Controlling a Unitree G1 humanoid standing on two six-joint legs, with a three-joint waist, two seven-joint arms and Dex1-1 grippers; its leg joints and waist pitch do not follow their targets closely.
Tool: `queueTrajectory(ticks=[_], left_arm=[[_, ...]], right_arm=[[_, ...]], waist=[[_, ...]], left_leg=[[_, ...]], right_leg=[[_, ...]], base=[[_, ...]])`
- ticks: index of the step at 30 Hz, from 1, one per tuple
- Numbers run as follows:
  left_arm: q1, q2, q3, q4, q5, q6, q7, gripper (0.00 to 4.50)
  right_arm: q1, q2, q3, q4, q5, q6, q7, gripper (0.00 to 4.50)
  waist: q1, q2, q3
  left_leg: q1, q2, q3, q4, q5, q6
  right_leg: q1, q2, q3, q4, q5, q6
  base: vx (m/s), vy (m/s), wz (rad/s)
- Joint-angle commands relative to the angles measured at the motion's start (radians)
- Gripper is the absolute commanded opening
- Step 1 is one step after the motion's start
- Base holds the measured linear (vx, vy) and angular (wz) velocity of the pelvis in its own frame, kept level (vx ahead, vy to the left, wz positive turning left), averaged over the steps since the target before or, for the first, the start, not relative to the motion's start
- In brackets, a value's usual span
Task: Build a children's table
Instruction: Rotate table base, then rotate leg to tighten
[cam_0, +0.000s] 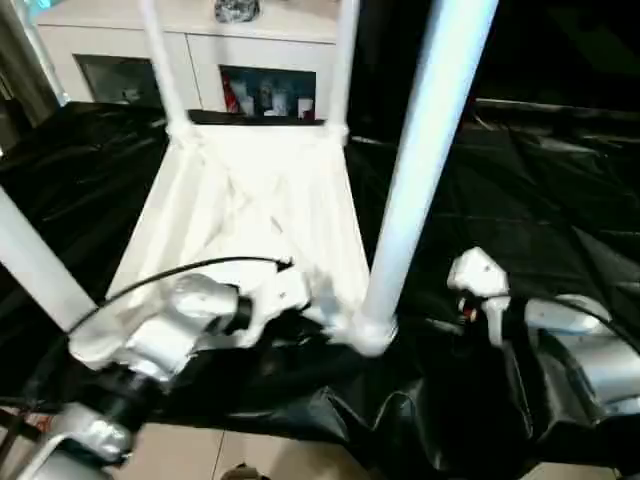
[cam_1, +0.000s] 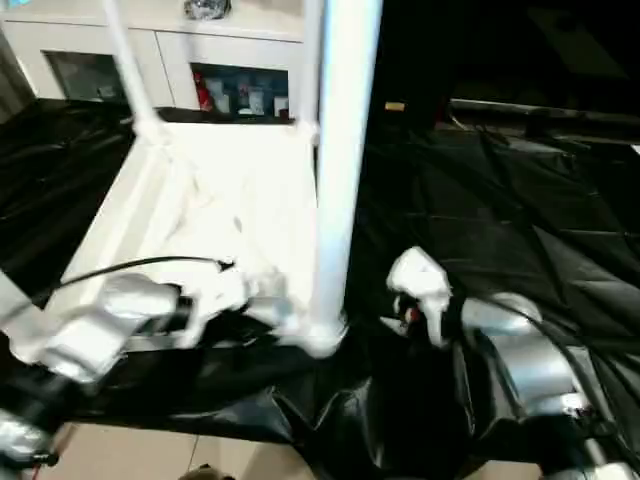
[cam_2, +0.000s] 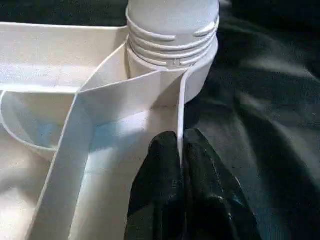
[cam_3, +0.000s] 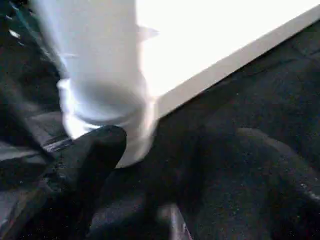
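Tabletop (cam_0: 250, 210) inverted on bench (cam_0: 540, 200), legs socketed; left end effector (cam_2: 180, 165) clenched on its rim by near corner leg (cam_0: 420, 170), right end effector (cam_3: 95, 150) released; next: likely check seating.

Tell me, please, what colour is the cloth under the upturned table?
Black, slightly glossy cloth; clearest in the left eye view.

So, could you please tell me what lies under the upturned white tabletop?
Black cloth spreads out from under the tabletop on all sides. Anything directly beneath is covered by the tabletop itself.
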Motion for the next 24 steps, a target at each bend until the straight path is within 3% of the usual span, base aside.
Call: queueTrajectory(ticks=[1,5,7,13,15,19,24], left_arm=[[-0.026,-0.052,0.043,0.0,-0.049,0.009,0.055,0.0],[-0.035,-0.07,0.026,0.022,-0.019,-0.015,0.06,0.0],[-0.039,-0.066,0.019,0.04,0.006,-0.032,0.068,0.0],[-0.034,-0.048,-0.003,0.039,0.028,-0.081,0.039,0.0],[-0.034,-0.048,0.0,0.041,0.028,-0.077,0.042,0.0],[-0.038,-0.051,0.008,0.047,0.031,-0.075,0.043,0.0],[-0.045,-0.053,0.017,0.072,0.041,-0.091,0.041,0.0]], right_arm=[[-0.011,0.024,0.007,-0.035,0.036,0.016,0.011,4.44],[-0.014,0.045,0.032,-0.038,0.024,0.0,0.002,4.44],[-0.016,0.055,0.04,-0.034,0.021,-0.011,-0.002,4.44],[-0.068,0.114,0.047,0.038,-0.028,-0.035,-0.089,4.44],[-0.082,0.124,0.051,0.053,-0.026,-0.031,-0.094,4.44],[-0.089,0.128,0.051,0.06,-0.018,-0.026,-0.093,4.07],[-0.09,0.122,0.07,0.086,-0.036,-0.045,-0.075,3.71]], waist=[[0.009,-0.015,-0.065],[0.011,-0.014,-0.071],[0.011,-0.012,-0.07],[0.008,-0.012,-0.064],[0.008,-0.01,-0.064],[0.01,-0.011,-0.067],[0.011,-0.012,-0.064]], left_leg=[[-0.003,0.035,-0.016,-0.068,-0.238,0.035],[-0.006,0.036,-0.014,-0.064,-0.171,0.058],[-0.007,0.037,-0.013,-0.065,-0.173,0.06],[0.001,0.036,-0.015,-0.072,-0.247,0.026],[0.001,0.037,-0.016,-0.073,-0.248,0.024],[-0.002,0.04,-0.016,-0.073,-0.227,0.028],[-0.003,0.037,-0.014,-0.072,-0.239,0.03]], right_leg=[[0.051,-0.071,0.045,-0.088,-0.349,-0.158],[0.051,-0.069,0.045,-0.08,-0.274,-0.168],[0.05,-0.068,0.045,-0.081,-0.273,-0.171],[0.043,-0.073,0.043,-0.097,-0.422,-0.131],[0.042,-0.073,0.044,-0.096,-0.425,-0.13],[0.045,-0.072,0.046,-0.085,-0.339,-0.146],[0.045,-0.073,0.045,-0.092,-0.378,-0.142]], base=[[0.0,0.0,0.0],[0.0,0.0,0.0],[0.0,0.0,0.0],[0.0,0.0,0.0],[0.0,0.0,0.0],[0.0,0.0,0.0],[0.0,0.0,0.0]])
